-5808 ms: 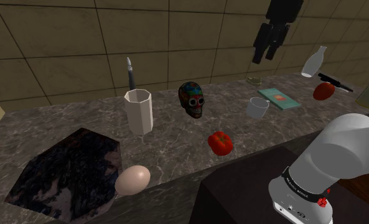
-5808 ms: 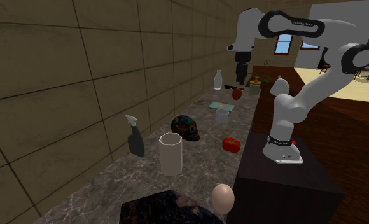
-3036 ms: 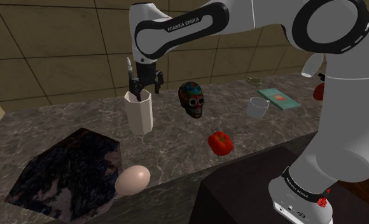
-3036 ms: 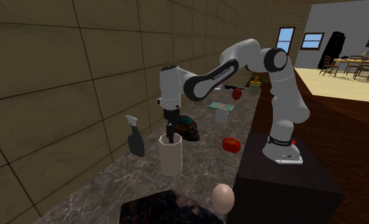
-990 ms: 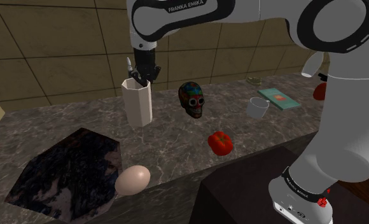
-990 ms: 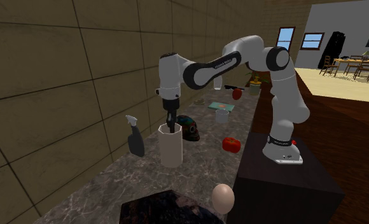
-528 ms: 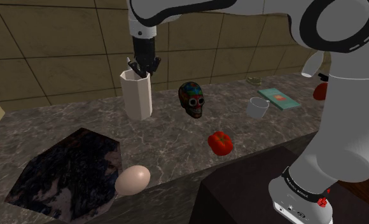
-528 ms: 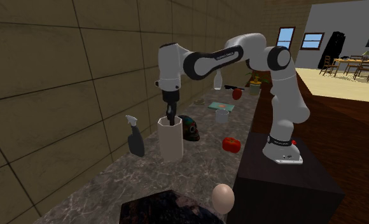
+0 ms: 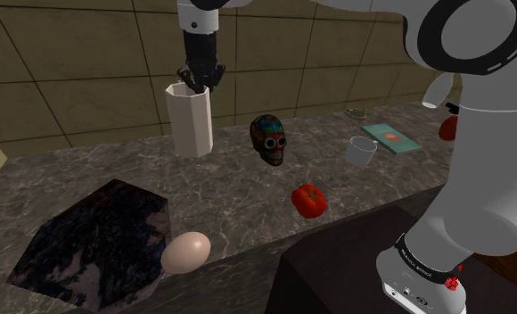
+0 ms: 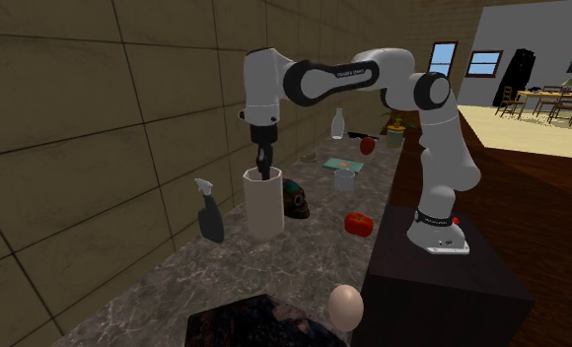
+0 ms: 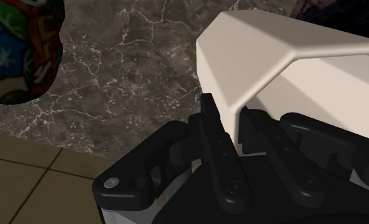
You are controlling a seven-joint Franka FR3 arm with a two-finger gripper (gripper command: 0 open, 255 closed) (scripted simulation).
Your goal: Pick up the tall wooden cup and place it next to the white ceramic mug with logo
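The black gripper points straight down, and its fingers are closed on the rim of the tall faceted cup. In the wrist view one finger lies against the outside of the cup's wall and the other reaches inside the mouth, so the wall is pinched between them. The cup is drawn off-white rather than as wood. It hangs upright directly below the fingertips, and its base is off the dark marbled countertop.

In the second exterior view a dark spray bottle stands just beside the cup, on the wall side of the fingers and lower than them. A painted skull sits near the fingers on their other side, apart from the cup. The wrist view shows it off to the side of the outer finger, with bare counter between it and the cup. The pale mug stands well apart from the fingers, beyond the skull, and no logo can be made out on it. Just past the mug lies a teal book.

A red bell pepper sits nearer the counter's front edge, well below and away from the fingers. An egg rests at that edge beside a dark mottled slab.
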